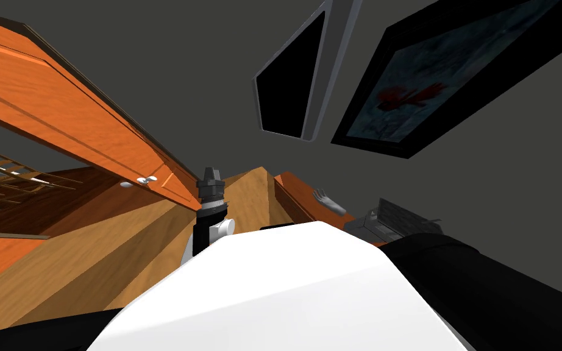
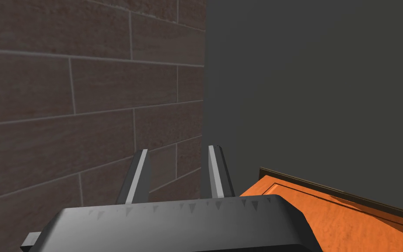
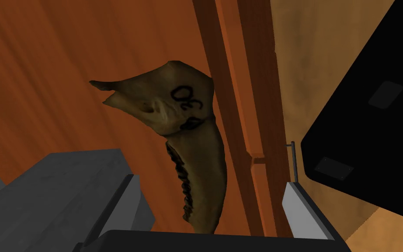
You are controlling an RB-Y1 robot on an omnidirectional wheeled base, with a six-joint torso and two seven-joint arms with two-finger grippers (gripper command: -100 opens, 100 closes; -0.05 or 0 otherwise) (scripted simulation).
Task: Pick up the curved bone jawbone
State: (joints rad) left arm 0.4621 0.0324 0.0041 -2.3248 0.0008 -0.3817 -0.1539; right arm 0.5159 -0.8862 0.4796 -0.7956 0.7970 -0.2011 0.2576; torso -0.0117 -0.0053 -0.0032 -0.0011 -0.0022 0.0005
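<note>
the right pincer (image 3: 208,180) is wide open, its two pale fingers spread well apart and gripping nothing. the jawbone (image 3: 183,131) lies flat on a red-brown wood top (image 3: 56,78) straight ahead of that pincer. it is olive-brown and curved. its narrow end, with a dark row of teeth along the inner edge, reaches back between the fingers almost to the pincer's dark body. there is a clear gap to each finger, so neither one touches it. its broad end lies further out, past the fingertips, and carries black scrawled marks and two small points at the far corner.

just beside the jawbone, on one side of the pincer, a darker orange rail (image 3: 235,87) runs along the edge of the wood top, and the broad end sits close against it. beyond the rail there is tan floor (image 3: 310,52).

the left pincer (image 2: 176,153) is held up well away from the jawbone, next to an orange cabinet (image 1: 91,134) as seen from the head. its fingers stand a narrow gap apart, with nothing between them.
</note>
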